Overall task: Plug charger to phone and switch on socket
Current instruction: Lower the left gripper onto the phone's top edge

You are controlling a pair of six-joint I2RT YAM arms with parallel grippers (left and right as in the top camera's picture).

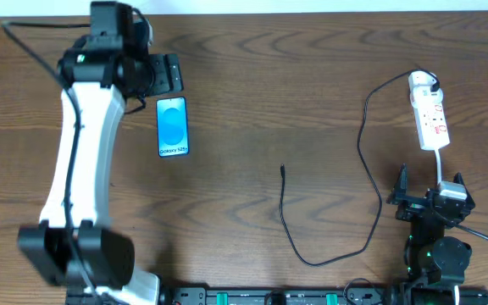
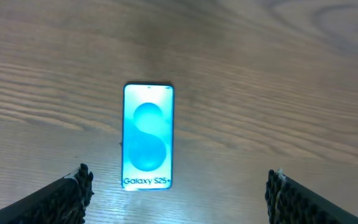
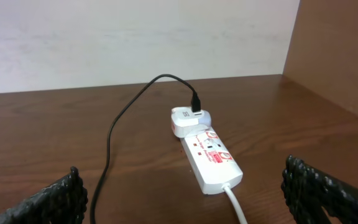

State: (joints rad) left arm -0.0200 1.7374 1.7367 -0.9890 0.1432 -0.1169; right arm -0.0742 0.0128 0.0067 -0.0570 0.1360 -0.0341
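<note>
The phone [image 1: 173,126] lies flat at the left of the table, its cyan screen lit and facing up. In the left wrist view the phone [image 2: 148,135] sits between and beyond the fingers. My left gripper [image 1: 174,74] [image 2: 179,180] hovers open by its far end, holding nothing. The white socket [image 1: 431,119] [image 3: 211,158] lies at the far right. A white adapter [image 3: 188,118] is plugged into its far end. From there the black charger cable [image 1: 365,152] [image 3: 109,143] loops across the table to its free tip [image 1: 283,170]. My right gripper [image 1: 430,188] [image 3: 184,186] stands open and empty, near the socket's cord end.
The socket's white cord [image 3: 236,202] runs toward my right gripper. A wooden side panel [image 3: 334,56] rises at the table's right edge, and a pale wall stands behind. The cable's loop [image 1: 312,261] lies near the front edge.
</note>
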